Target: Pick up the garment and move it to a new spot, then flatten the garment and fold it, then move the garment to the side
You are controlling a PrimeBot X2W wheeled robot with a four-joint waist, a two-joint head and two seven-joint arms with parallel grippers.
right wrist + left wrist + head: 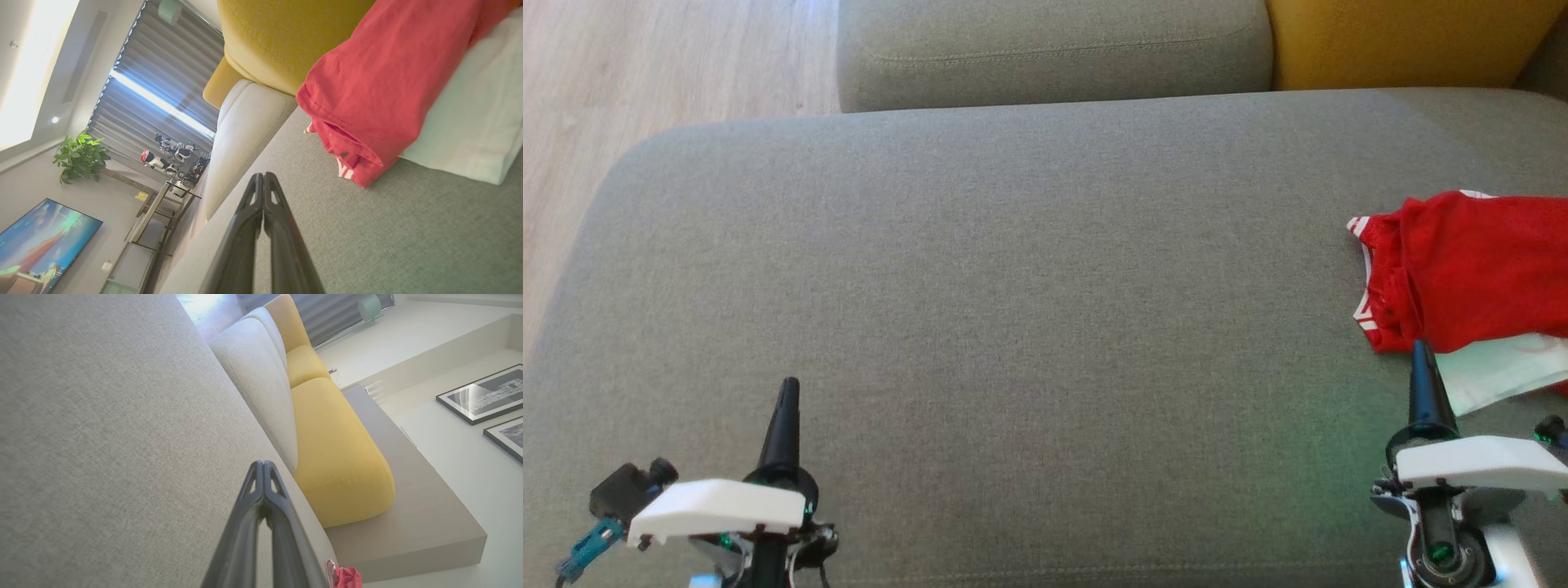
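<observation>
The grey sofa seat (1013,269) bears the red garment (1470,261) on a pale green cloth (1511,367) at 3 o'clock, with the left gripper (789,388) at 7 o'clock and the right gripper (1421,351) at 5 o'clock, both with fingers pressed together and empty.

Red garment (1470,269) lies folded, apparently overlapping pale cloth (1503,367).
</observation>
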